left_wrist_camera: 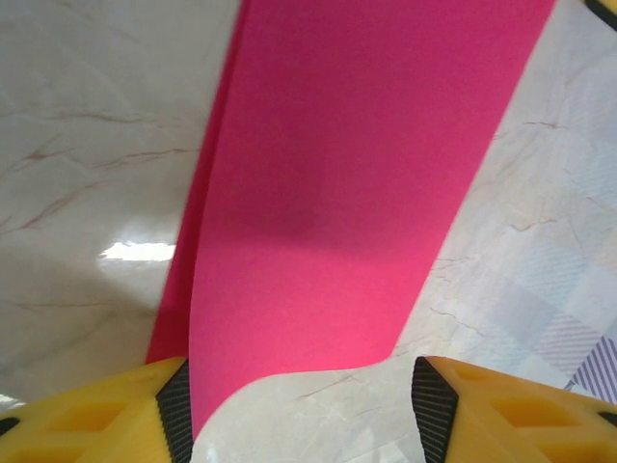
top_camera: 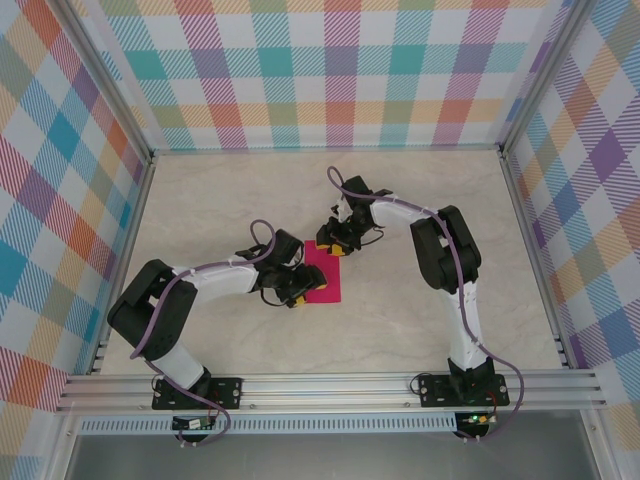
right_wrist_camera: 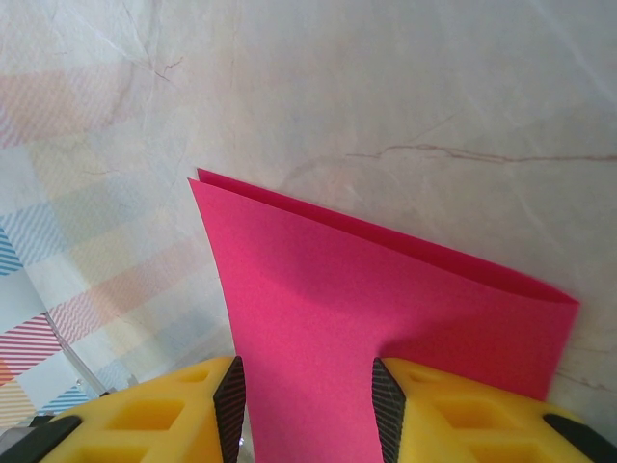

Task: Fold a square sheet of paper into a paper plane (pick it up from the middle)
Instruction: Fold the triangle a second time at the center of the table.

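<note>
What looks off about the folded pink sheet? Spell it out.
The folded sheet of paper is slightly askew: its two layers don't line up, leaving a sliver of the lower layer showing along one edge. Its edge near the left pincer looks bowed, not straight.

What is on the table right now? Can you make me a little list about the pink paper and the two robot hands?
paper: magenta-pink sheet of thin paper, folded in half, two layers showing at the edge
where: lying on the pale marble-patterned tabletop, between the two arms
left gripper: at the paper's near end, yellow fingers apart, paper between them
right gripper: at the paper's far end, fingers apart, paper between them
plane: not yet shaped, only one fold
</note>
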Controlling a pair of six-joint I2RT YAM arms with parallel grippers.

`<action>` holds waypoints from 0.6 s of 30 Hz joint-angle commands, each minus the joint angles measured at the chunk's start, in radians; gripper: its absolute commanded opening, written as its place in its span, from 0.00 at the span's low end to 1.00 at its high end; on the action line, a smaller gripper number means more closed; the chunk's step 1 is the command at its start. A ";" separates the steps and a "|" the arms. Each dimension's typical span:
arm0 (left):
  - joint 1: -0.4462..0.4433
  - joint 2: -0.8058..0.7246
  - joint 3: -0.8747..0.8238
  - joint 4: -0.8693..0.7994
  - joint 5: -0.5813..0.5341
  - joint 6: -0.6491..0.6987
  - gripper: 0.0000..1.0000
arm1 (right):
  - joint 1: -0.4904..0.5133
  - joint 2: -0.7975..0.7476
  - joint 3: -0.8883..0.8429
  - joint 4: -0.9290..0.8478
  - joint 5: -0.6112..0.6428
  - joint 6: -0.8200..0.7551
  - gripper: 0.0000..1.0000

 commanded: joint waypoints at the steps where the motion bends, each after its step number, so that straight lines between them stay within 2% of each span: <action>1: -0.015 0.012 0.007 0.061 0.044 -0.003 0.58 | -0.008 0.043 -0.034 -0.028 0.029 0.006 0.44; 18: -0.015 -0.026 -0.006 0.094 0.036 0.004 0.49 | -0.009 0.049 -0.019 -0.045 0.027 0.004 0.43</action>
